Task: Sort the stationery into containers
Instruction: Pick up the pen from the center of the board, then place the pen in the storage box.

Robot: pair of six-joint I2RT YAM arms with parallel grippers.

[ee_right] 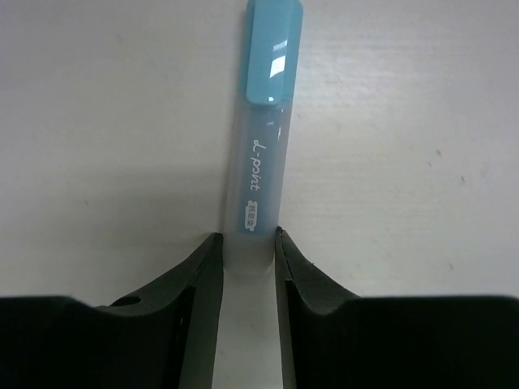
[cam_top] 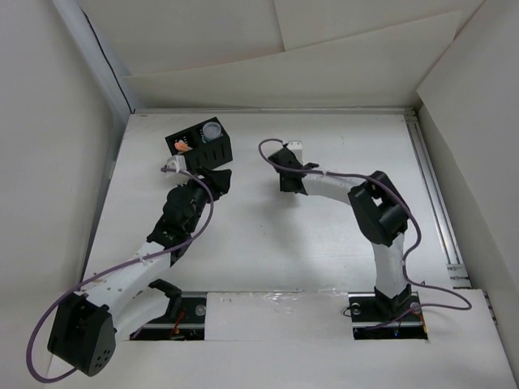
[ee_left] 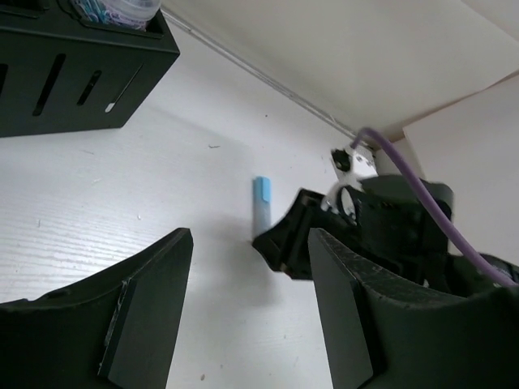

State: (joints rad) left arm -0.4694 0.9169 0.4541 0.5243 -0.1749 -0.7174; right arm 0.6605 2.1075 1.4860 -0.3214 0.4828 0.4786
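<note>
With my right jaws pinching just the tail of the blue marker (ee_right: 259,162) and left jaws open, I'd lift slowly.

- Left tool (ee_left: 247,243): jaws apart, nothing between them, over the white tabletop (ee_left: 122,211).
- Just ahead: light blue marker (ee_left: 261,201) lying flat, right tool (ee_left: 274,241) at its near end.
- Ahead-left: black organizer (ee_left: 73,81), blue-patterned cylinder (ee_left: 122,8) inside.
</note>
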